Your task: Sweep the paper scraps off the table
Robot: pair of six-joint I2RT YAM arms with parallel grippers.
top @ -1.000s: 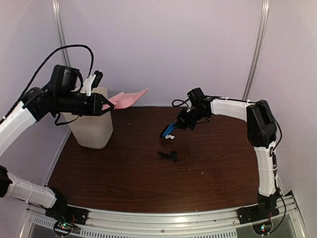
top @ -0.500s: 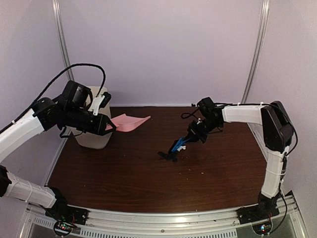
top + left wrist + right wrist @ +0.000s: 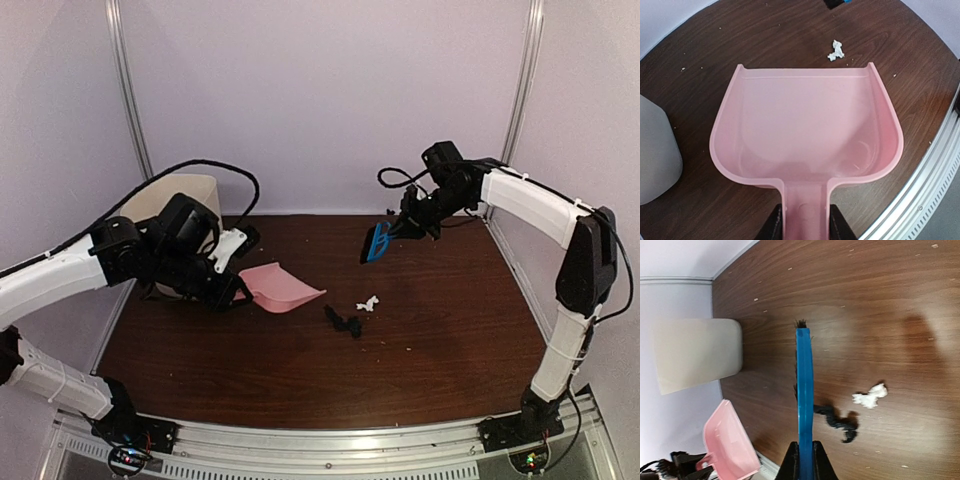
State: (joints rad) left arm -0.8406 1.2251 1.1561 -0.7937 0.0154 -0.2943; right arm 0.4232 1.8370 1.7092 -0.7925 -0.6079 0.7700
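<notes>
Top external view: a dark reddish-brown wood-grain counter with a silver rail along its near edge, closed in by pale lilac walls with metal posts.
Surface: small pale specks lie scattered over the wood.
Paper scraps: a white scrap and a black scrap lie just beside each other near the middle of the counter.
Left gripper: clamped on the handle of the pink dustpan, one finger on each side of it.
Right gripper: closed tight on the handle of the blue brush, held off the surface toward the far edge.
Change, dustpan: a second ago it is raised beside the bin; now it is low over the counter, its open mouth facing the scraps. Whether its lip touches the wood cannot be told.
Change, brush: half a second ago it is down at the scraps; now it is up and behind them.
Change, scraps: the white scrap has shifted nearer the front and right, while the black scrap sits roughly where it was.
Around: an off-white bin stands at the far left corner, mostly hidden behind the left arm and its looping black cable.
In the way: nothing lies between the dustpan mouth and the scraps.
</notes>
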